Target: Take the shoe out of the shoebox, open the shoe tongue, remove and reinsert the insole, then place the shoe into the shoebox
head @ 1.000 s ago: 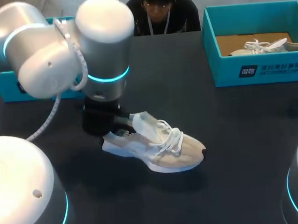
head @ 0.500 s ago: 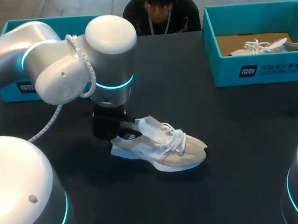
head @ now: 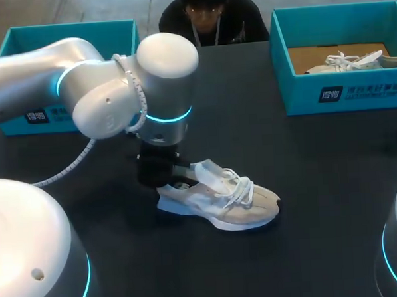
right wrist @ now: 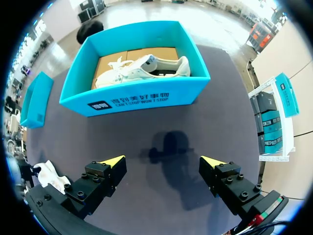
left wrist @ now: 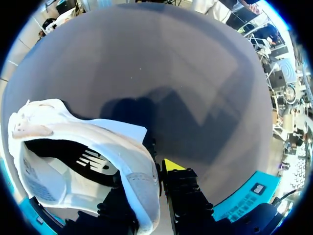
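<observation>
Left pincer [left wrist: 159,172] clamped on shoe [head: 221,204] collar; shoe sits mid-frame on bench [head: 320,182]. Right pincer [right wrist: 164,169] spread wide, empty. Risk: thin collar slips free, or the unpinned shoe drags or tips.

A dark table [head: 320,182] bears another white shoe [head: 344,62] far right.

The hand [left wrist: 150,185] seemingly grips the white shoe [left wrist: 93,132] by its heel rim, over the table [left wrist: 186,68].
</observation>
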`<state>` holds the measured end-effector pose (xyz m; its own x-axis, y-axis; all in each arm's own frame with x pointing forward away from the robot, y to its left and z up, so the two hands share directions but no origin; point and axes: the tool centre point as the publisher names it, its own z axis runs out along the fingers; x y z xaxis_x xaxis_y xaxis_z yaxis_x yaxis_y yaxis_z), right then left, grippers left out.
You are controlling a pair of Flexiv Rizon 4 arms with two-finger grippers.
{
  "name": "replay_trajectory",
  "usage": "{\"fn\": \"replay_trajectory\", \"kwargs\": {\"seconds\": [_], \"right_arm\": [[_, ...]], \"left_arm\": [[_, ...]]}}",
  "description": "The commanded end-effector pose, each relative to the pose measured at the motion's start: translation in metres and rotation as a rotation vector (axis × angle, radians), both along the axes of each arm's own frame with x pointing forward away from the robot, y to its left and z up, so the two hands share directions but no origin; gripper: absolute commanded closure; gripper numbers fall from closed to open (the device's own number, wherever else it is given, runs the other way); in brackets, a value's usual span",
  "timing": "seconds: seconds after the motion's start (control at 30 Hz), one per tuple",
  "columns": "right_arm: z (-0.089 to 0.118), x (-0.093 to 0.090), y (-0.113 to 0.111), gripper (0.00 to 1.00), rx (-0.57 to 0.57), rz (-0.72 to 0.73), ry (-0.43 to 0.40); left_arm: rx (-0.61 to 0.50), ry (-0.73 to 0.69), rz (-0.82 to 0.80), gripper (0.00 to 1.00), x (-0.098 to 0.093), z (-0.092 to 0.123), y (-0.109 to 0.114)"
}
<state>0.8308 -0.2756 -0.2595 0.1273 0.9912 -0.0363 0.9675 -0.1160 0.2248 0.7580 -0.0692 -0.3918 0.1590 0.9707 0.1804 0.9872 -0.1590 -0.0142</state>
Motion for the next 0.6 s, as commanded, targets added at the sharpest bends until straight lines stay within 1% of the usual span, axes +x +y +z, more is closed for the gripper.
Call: {"fn": "replay_trajectory", "kwargs": {"seconds": [0.03,0.13,0.17,0.2,0.23,0.27,0.3,0.33,0.5,0.6], "right_arm": [[0.0,0.0,0.0,0.0,0.001,0.001,-0.001],[0.0,0.0,0.0,0.0,0.001,0.001,-0.001],[0.0,0.0,0.0,0.0,0.001,0.001,-0.001],[0.0,0.0,0.0,0.0,0.001,0.001,-0.001],[0.0,0.0,0.0,0.0,0.001,0.001,-0.001],[0.0,0.0,0.0,0.0,0.001,0.001,-0.001],[0.0,0.0,0.0,0.0,0.001,0.001,-0.001],[0.0,0.0,0.0,0.0,0.001,0.001,-0.001],[0.0,0.0,0.0,0.0,0.001,0.001,-0.001],[0.0,0.0,0.0,0.0,0.001,0.001,-0.001]], "left_arm": [[0.023,0.011,-0.011,1.0,0.006,-0.007,-0.007],[0.028,0.021,-0.02,1.0,0.006,-0.008,-0.007],[0.029,0.022,-0.02,0.96,0.006,-0.009,-0.007],[0.029,0.023,-0.021,0.89,0.006,-0.009,-0.007],[0.021,0.035,-0.023,0.42,0.006,-0.008,-0.005],[0.02,0.036,-0.023,0.19,0.006,-0.008,-0.005],[0.019,0.042,-0.021,0.04,0.006,-0.007,-0.004],[0.018,0.043,-0.02,0.0,0.005,-0.006,-0.003],[0.0,0.05,0.002,0.0,0.002,0.006,0.003],[-0.023,0.053,0.014,0.0,-0.001,0.018,0.004]]}}
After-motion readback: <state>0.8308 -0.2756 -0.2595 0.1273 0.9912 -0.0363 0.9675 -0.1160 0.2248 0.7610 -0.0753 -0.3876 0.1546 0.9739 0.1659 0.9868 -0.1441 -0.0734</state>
